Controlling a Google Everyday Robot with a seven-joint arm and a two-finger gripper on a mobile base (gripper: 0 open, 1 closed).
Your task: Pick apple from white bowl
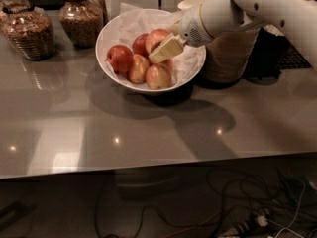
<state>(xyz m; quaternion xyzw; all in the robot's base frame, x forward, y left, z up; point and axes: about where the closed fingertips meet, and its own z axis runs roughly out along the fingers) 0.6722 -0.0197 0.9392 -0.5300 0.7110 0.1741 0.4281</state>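
Observation:
The white bowl (111, 31), lined with crumpled white paper, stands at the back of the grey table and holds several apples. The red-orange apple (156, 36) lies at the back right of the pile. My gripper (166, 48) reaches in from the right, low over the pile, with its cream tip resting against the front of that apple and hiding part of it. An evenly dark-red apple (120, 57) lies at the left. Paler yellow-pink apples (158, 77) lie at the front.
Two glass jars of brown food (29, 31) (81, 16) stand at the back left. A stack of beige bowls (228, 53) stands just right of the white bowl, under my arm. The table's front edge (148, 165) runs across, with cables on the floor below.

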